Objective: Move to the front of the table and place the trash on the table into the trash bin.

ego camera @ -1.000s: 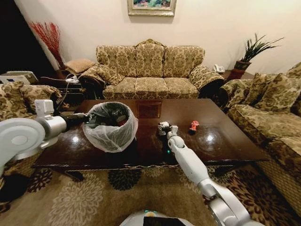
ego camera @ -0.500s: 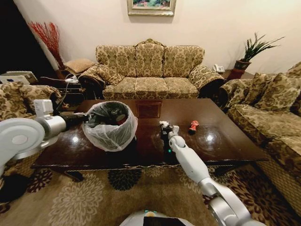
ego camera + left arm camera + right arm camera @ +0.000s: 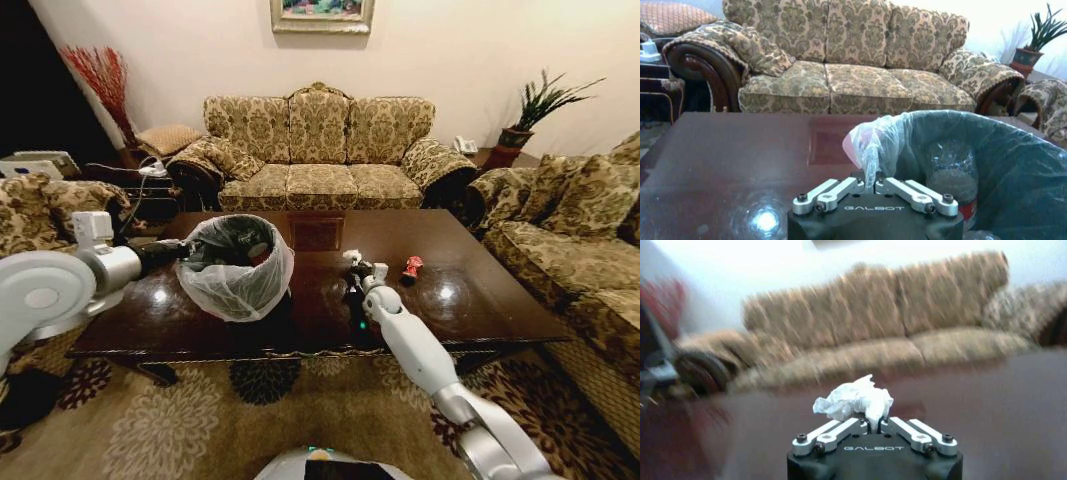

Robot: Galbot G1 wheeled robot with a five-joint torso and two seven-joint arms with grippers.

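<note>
Head view: right gripper (image 3: 352,262), pinching the white paper wad (image 3: 853,401), has lifted it off the table (image 3: 480,300); trash bin (image 3: 237,268) transfer comes next, left gripper (image 3: 873,189) clamps its liner.

Sofa (image 3: 873,325) motion-blurred; bottle (image 3: 952,172) half-hidden behind liner.

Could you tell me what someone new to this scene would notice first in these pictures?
Probably the round dark trash bin with its puffy translucent liner standing on the glossy reddish-brown wooden table, the left gripper shut on the liner's rim. Next, the right gripper above the table's middle, pinching a crumpled white paper wad. A small red wrapper lies to the right of it.
</note>
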